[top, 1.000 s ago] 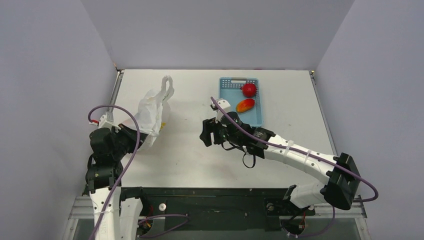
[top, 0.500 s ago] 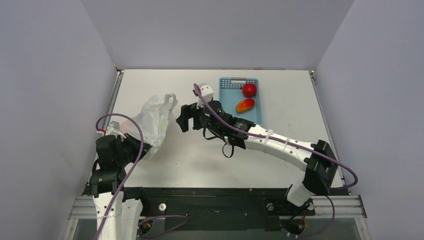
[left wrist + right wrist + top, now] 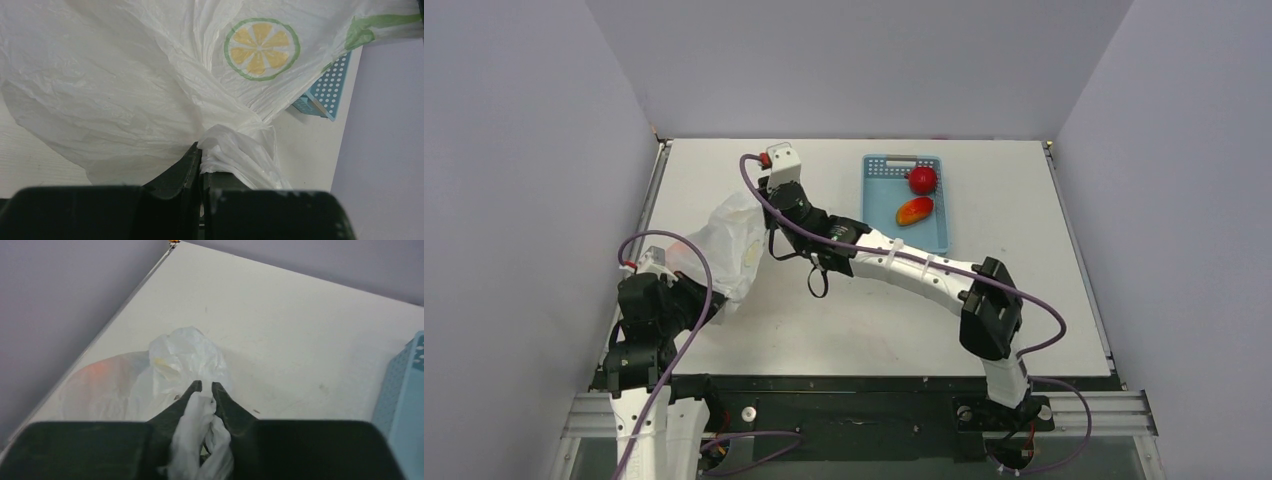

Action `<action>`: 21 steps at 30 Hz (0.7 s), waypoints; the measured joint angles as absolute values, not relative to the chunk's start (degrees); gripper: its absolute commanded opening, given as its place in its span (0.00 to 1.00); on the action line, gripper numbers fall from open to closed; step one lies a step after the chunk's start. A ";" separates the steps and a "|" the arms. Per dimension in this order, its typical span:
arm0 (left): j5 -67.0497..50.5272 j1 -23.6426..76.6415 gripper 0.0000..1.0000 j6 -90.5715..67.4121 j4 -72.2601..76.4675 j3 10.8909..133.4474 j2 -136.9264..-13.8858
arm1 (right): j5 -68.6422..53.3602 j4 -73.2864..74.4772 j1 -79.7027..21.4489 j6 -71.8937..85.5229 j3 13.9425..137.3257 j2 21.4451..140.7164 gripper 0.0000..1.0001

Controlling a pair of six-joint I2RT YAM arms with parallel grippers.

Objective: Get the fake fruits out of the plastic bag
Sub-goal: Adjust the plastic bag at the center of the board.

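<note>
The plastic bag point(image 3: 729, 238) lies crumpled at the table's left, thin white film with a citrus-slice print point(image 3: 261, 46). My left gripper point(image 3: 707, 299) is shut on a bunched fold at the bag's near end point(image 3: 235, 145), its jaws pressed together. My right gripper point(image 3: 764, 210) reaches across to the bag's far end and is shut on a twisted strip of its plastic point(image 3: 200, 415). The fake fruits are in the blue tray. A faint orange-red glow point(image 3: 97, 372) shows through the film in the right wrist view.
A light blue perforated tray point(image 3: 884, 180) stands at the back, right of the bag, holding a red apple point(image 3: 922, 179) and a red-orange mango point(image 3: 914, 211). The tray's corner point(image 3: 325, 90) shows past the bag. A pale lavender wall runs along the table's left edge.
My right arm swung left from mid-table to the bag's far end and shut on its plastic. The bag's handles sank from upright. My left gripper kept its hold.
</note>
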State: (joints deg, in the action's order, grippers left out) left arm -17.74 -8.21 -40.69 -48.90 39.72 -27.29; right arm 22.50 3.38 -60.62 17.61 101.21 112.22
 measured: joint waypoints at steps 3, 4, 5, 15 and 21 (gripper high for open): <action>-17.56 -8.12 0.00 -40.84 -49.15 39.72 -27.24 | 23.99 5.28 -60.62 17.85 102.54 112.71 0.00; -17.56 -8.01 0.00 -41.01 -49.19 39.72 -27.24 | 24.88 5.56 -60.62 18.83 102.06 112.29 0.00; -17.58 -7.97 0.00 -41.45 -49.19 39.70 -27.24 | 25.82 5.56 -60.60 20.49 100.16 111.33 0.00; -24.56 -7.88 0.00 -57.08 -34.61 29.87 -27.09 | 36.36 5.37 -60.01 35.44 55.88 75.66 0.00; -28.23 -7.42 0.00 -61.87 -26.13 31.75 -38.15 | 33.67 5.28 -54.26 38.92 46.41 58.72 0.00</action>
